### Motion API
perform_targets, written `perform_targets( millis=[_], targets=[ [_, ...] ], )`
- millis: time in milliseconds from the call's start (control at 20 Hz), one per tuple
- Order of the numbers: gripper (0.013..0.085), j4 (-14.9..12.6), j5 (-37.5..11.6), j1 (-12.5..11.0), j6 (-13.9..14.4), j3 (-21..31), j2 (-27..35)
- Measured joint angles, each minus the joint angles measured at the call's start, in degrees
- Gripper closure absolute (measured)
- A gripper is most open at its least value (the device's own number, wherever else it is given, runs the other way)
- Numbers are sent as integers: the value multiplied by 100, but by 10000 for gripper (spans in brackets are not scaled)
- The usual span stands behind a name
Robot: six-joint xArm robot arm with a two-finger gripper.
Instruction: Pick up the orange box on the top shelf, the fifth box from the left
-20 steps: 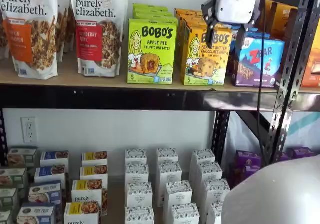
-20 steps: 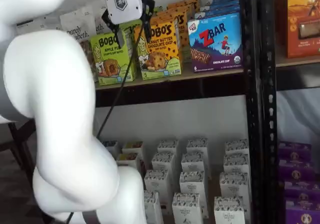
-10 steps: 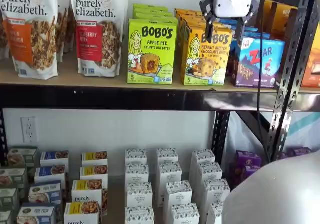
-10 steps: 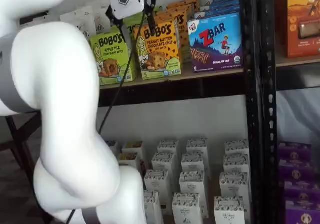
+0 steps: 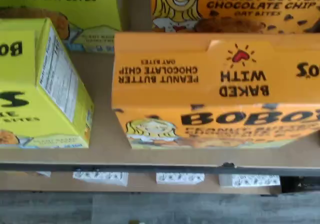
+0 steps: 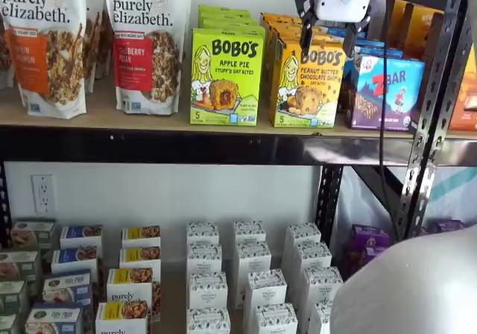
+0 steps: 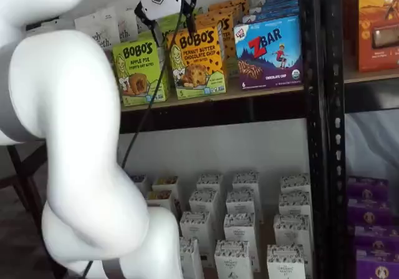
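Note:
The orange box (image 6: 306, 84) stands upright on the top shelf (image 6: 149, 122) between a lime-green Bobo's box (image 6: 226, 77) and a blue Zbar box (image 6: 387, 92). It also shows in a shelf view (image 7: 196, 61), and the wrist view looks down on the lid of the orange box (image 5: 215, 69). My gripper (image 6: 326, 37) hangs in front of the box's upper edge. Its white body is above the box, and the two black fingers stand apart, open, with nothing held. In a shelf view the gripper (image 7: 167, 23) sits at the box's top left corner.
Two Purely Elizabeth bags (image 6: 147, 43) stand at the shelf's left. A perforated dark upright (image 6: 436, 103) rises at the right. Small white boxes (image 6: 253, 282) fill the lower level. My white arm (image 7: 81, 154) covers the left of a shelf view, and a cable (image 7: 149, 104) hangs from the gripper.
The gripper has moved a little, mostly level, and is still in front of the orange box's upper edge. The fingers have stayed apart.

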Motion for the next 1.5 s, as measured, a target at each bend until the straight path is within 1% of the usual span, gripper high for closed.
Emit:
perform_targets(
  millis=[100,200,500,950,1300,1500],
  targets=[
    [130,78,-102,-23,-21,19,9],
    [130,70,-131,-19,-17,14,29],
    [130,236,-154,-170,-166,52,21],
    [130,243,-122,-200,-197,105,41],
    [130,271,-257,-229,-227,203,-4],
    [130,238,-279,-207,-204,204,4]
  ],
)
